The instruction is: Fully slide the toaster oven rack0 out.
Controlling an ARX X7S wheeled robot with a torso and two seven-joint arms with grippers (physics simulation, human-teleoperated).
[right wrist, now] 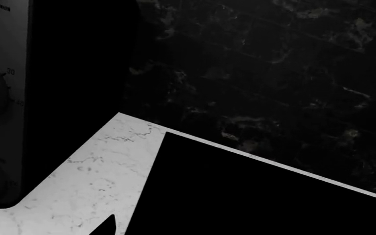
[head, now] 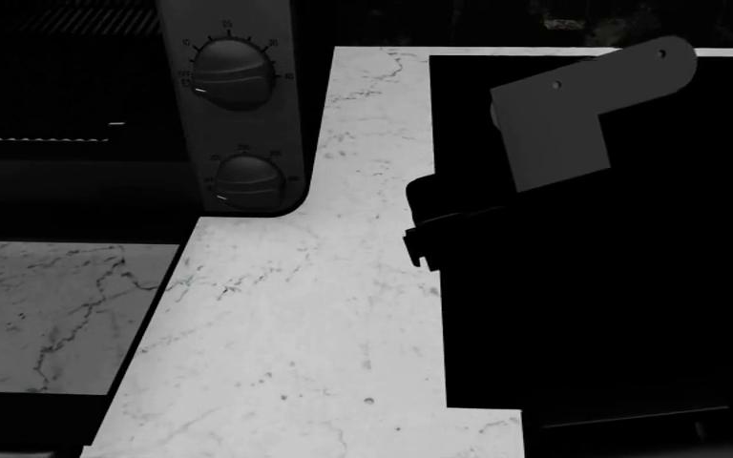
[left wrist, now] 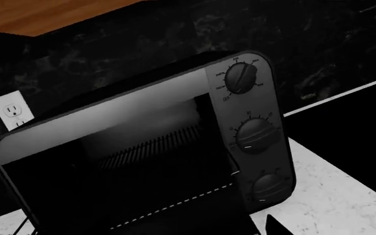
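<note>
Your left arm is the one to use: its wrist camera looks straight into the oven, whose door seems to be dropped open, with the rack showing as a row of thin wires deep in the cavity. The rack lies ahead of the left gripper and inside the oven, and its slide axis runs from the oven's back wall out toward you, so the pull must come straight back along that line. Only a dark tip of the left gripper shows, just beside the oven's lower dial, so you cannot tell how far it is open or whether it holds anything. The right arm hangs over the cooktop, on the far side of the oven's control strip and well apart from the cavity; one fingertip shows and the jaw state is unclear there too. The cavity is very dark, so the rack's front edge is hard to place. A strip of counter separates oven and cooktop, and an outlet sits on the wall behind the oven. The open door in front of the cavity is what you must reach over.
</note>
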